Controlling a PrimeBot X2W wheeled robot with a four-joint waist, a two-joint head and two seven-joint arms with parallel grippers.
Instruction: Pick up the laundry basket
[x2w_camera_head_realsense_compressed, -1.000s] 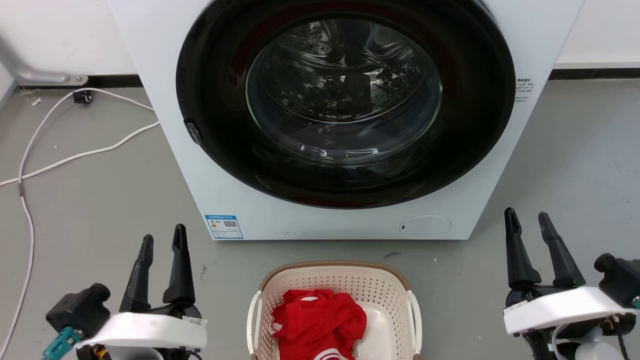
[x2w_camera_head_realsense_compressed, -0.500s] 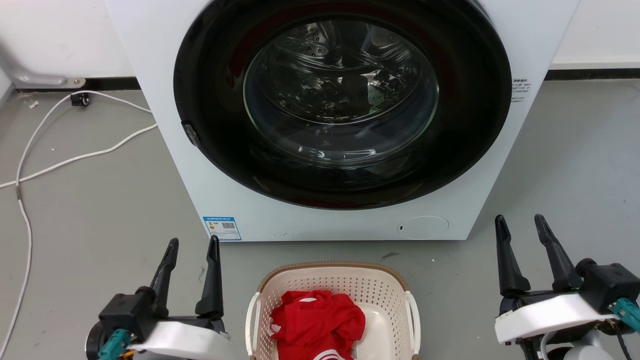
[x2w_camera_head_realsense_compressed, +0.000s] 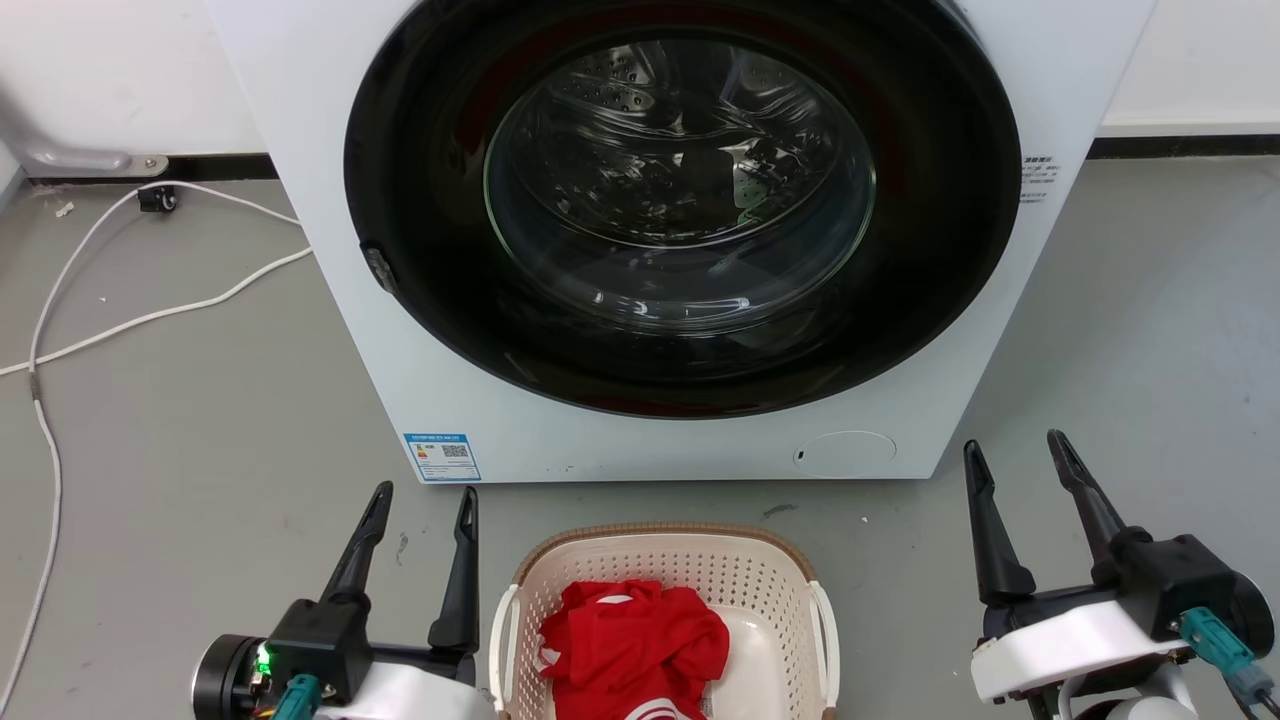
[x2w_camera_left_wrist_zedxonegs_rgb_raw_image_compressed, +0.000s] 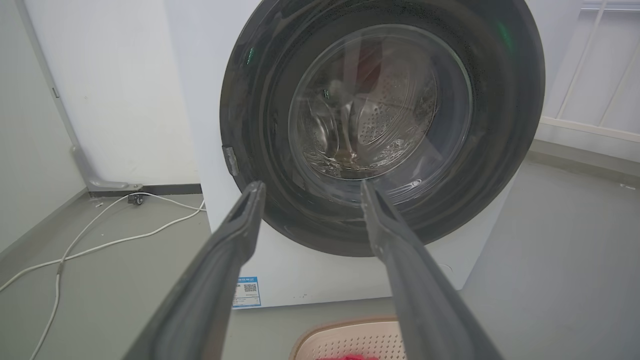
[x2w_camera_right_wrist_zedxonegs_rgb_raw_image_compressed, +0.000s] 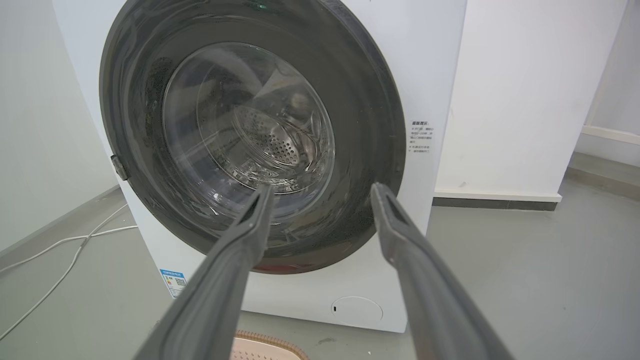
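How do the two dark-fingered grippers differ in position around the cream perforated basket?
The left gripper sits beside the laundry basket's left handle; the right gripper stands clear of its right handle. In the head view the left gripper's fingers lean rightward, the right gripper's leftward. Both open, empty.

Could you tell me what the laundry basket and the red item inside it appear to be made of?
The laundry basket looks like matte cream moulded plastic: regular rows of holes, a brown woven-look rim, smooth white handles. The red item appears to be soft fabric, lying crumpled in folds; its fibre cannot be told.
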